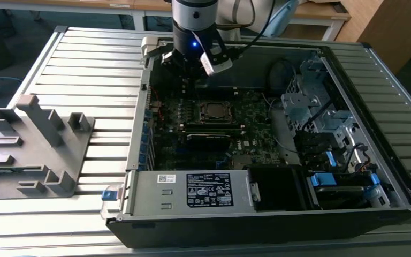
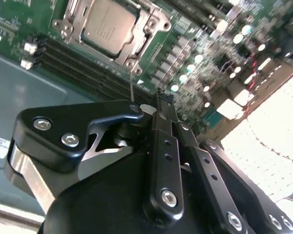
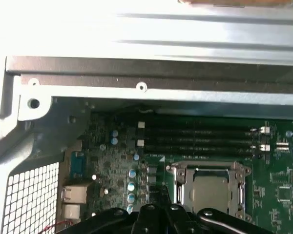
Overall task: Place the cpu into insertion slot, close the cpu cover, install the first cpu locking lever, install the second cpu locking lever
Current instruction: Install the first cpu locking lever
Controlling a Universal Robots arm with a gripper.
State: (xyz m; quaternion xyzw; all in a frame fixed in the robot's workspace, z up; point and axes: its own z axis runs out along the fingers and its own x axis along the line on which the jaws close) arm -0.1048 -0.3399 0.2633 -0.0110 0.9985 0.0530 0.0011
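A dark open computer case [image 1: 263, 225] lies on the ribbed aluminium bench [image 1: 84, 64]. Its silver power supply box [image 1: 148, 198] carries a white label with black print [image 1: 209, 190]. A grey plastic fixture [image 1: 30, 144] stands on the bench, at the exterior view's left.

The pale silver-grey square cpu [image 2: 107, 27] sits in the insertion slot with silver metal rim [image 1: 216, 111] on the green motherboard [image 1: 263, 144]. Faint lines of print cross its top in the second wrist view. The thin silver cpu cover [image 2: 147, 30] lies flat around it.

The black claw [image 2: 162, 100] hangs above the board, beside the slot and apart from the cpu; its fingers look pressed together, with nothing between them. A thin silver rod [image 2: 131, 85] rises from the cover's edge toward the claw. I cannot tell if they touch.

The first wrist view shows four long black memory slots [image 3: 200, 139] behind the cpu [image 3: 212, 187], and the case's perforated wall [image 3: 31, 200].
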